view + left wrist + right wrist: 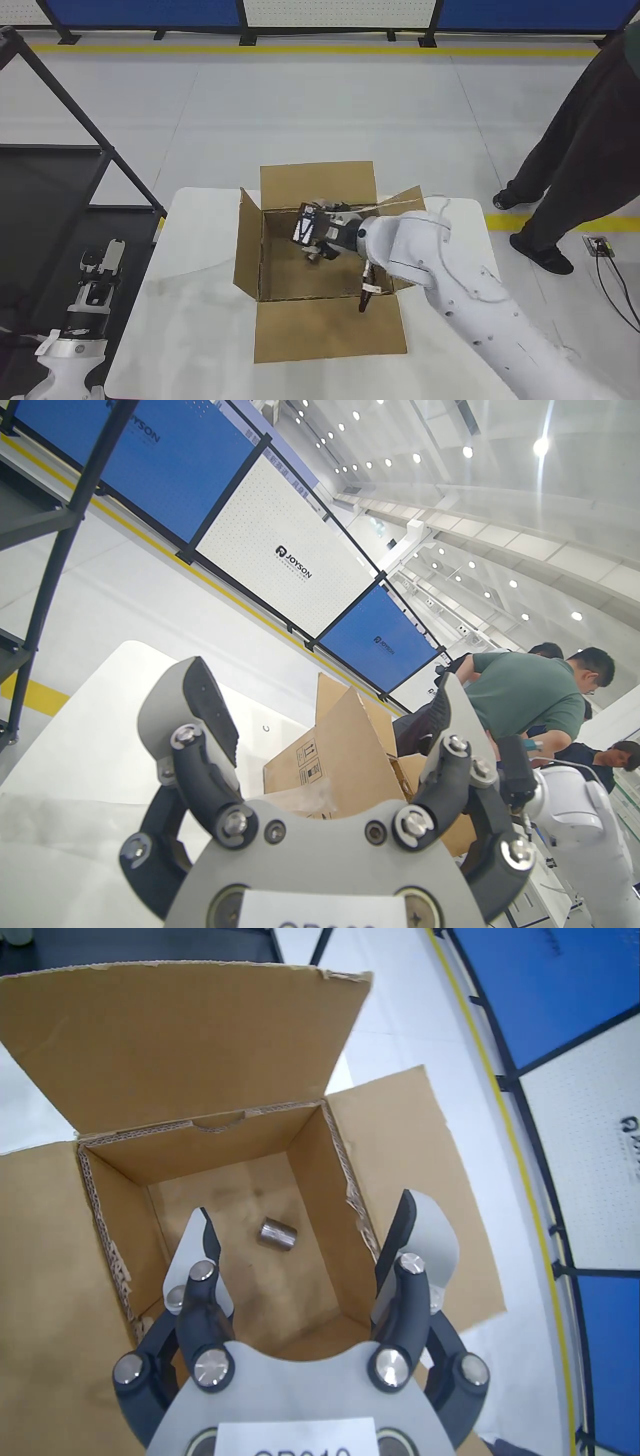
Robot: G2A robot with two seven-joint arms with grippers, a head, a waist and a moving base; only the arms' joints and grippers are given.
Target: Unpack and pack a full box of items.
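An open cardboard box [330,325] stands in the middle of the white table [195,300] with its flaps spread outward. On the box's [115,1078] floor lies a small metal cylinder [277,1234] on its side, alone. My right gripper [306,1210] hangs open well above it, over the box mouth, with nothing between its fingers. From above, the right gripper [315,232] sits over the far part of the box. My left gripper [102,260] stays beyond the table's left edge, open and empty [322,675], pointing up and away to the far side.
A black metal rack [60,180] stands left of the table, close to the left arm. The front flap [330,330] is folded outward towards me. Bare tabletop lies left of the box.
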